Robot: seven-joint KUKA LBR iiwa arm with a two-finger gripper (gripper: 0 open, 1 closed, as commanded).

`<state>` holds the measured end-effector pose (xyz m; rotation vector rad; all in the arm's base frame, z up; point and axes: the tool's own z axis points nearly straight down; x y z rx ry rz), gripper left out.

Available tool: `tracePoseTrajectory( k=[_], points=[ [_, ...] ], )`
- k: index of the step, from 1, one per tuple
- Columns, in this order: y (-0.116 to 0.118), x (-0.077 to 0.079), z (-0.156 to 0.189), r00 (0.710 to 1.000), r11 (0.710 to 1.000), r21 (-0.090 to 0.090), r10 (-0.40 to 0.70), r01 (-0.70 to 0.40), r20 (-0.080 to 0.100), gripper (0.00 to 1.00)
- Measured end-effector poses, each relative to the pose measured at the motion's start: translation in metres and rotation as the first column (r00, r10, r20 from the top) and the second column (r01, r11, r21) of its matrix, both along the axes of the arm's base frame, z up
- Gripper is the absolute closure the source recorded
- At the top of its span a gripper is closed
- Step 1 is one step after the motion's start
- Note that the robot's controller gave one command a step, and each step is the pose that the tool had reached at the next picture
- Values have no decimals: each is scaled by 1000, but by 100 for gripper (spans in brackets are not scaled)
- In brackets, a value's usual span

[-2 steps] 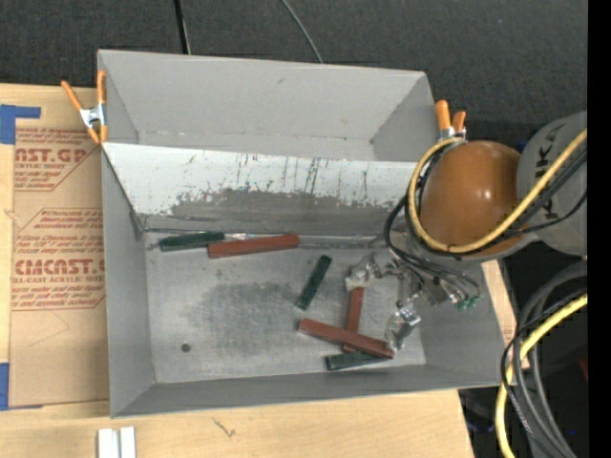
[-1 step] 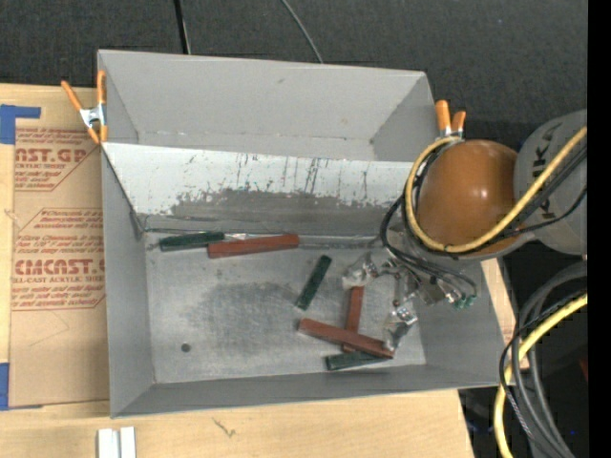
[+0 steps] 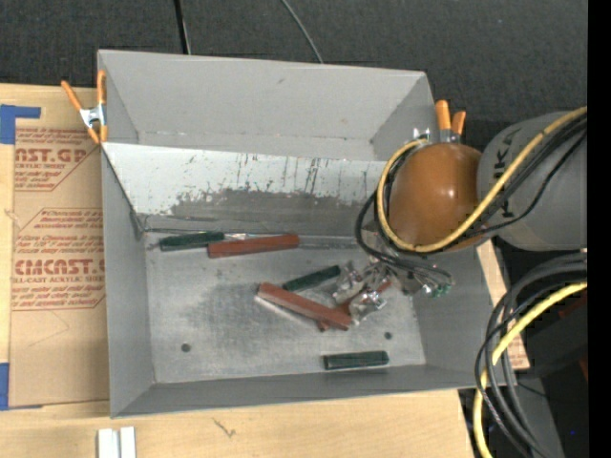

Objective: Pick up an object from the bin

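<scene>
1. Grey metal bin [image 3: 129, 332]: scuffed floor. Dark streaks on the sloping wall beyond it. Dark flooring [image 3: 430, 17] past the far rim.
2. Count: three dark green sticks, three reddish-brown sticks.
3. Nearest, just this side of the gripper: a dark green stick [image 3: 355, 360], lying flat and alone.
4. At the gripper: a long reddish-brown stick [image 3: 296, 303], flat and slim, slanting away to the gripper's left. Its right end lies under the gripper. Cannot tell whether the gripper is spread or closed, or whether it grips the stick.
5. Just beyond that stick, left of the gripper: a second green stick [image 3: 310, 279].
6. Farther left, at the foot of the far wall: another reddish-brown stick [image 3: 253, 246], end to end with the third green stick [image 3: 191, 242].
7. Beyond the gripper: the arm's orange cover [image 3: 434, 194], ringed by cables.
</scene>
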<state>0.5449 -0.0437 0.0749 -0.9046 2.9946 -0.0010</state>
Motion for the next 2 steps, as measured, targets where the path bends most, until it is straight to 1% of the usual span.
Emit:
tracePoseTrajectory(
  k=[1,2],
  points=[
    [0,0,0,1000,1000,0,0,0,0,100],
    [7,13,192,983,983,-4,186,-186,-3,100]
  ],
)
